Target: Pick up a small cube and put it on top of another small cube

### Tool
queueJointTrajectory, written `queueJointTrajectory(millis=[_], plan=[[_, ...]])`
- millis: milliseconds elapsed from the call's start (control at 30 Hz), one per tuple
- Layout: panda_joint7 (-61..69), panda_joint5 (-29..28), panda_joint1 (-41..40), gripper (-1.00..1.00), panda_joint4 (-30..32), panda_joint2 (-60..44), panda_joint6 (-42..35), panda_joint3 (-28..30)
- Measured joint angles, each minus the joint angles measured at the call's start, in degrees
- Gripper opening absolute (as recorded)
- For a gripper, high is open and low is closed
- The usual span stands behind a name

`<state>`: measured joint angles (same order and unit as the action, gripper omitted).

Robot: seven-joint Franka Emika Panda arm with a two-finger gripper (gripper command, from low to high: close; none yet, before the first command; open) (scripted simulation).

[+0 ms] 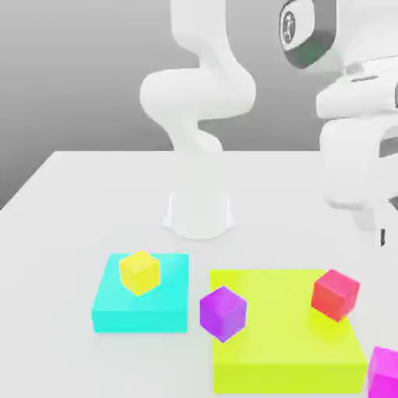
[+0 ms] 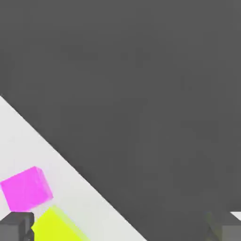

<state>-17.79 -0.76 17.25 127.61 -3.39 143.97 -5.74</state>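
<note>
Four small cubes on the bench (image 1: 70,194), end effector (image 2: 120,228) up high at the exterior view's right.
Magenta cube (image 1: 384,371) sits on the bench, just beside the lime block (image 1: 284,342) at its right corner. Red cube (image 1: 336,295) rests on the lime block; purple cube (image 1: 223,313) at its left edge. Yellow cube (image 1: 140,272) is on the cyan block (image 1: 140,307). End effector fingers (image 2: 16,227) spread wide apart, holding nothing.

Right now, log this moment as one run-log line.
phase: approach | tool: open, empty | magenta cube: on table beside lime block | red cube: on lime block, bare
</note>
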Motion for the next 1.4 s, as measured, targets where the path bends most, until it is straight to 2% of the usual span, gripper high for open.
queueJointTrajectory(millis=[267, 400, 433, 667, 800, 1300, 1400], plan=[[6.4, -4.7, 3.8, 0.0, -1.5, -16.8, 4.0, -2.6], [6.2, -7.1, 5.5, 0.0, -2.9, -25.2, 9.0, -1.7], [5.9, -7.6, 5.9, -1.0, -3.3, -27.2, 10.6, -1.3], [5.9, -7.7, 6.0, -1.0, -3.4, -27.7, 10.9, -1.2], [7.2, -5.9, 5.0, -1.0, -1.9, -20.9, 5.6, -2.6], [17.0, 2.6, 4.1, -1.0, 18.1, 10.5, -5.3, -4.0], [17.2, 2.5, 4.2, -1.0, 20.6, 9.0, -1.4, -4.0]])
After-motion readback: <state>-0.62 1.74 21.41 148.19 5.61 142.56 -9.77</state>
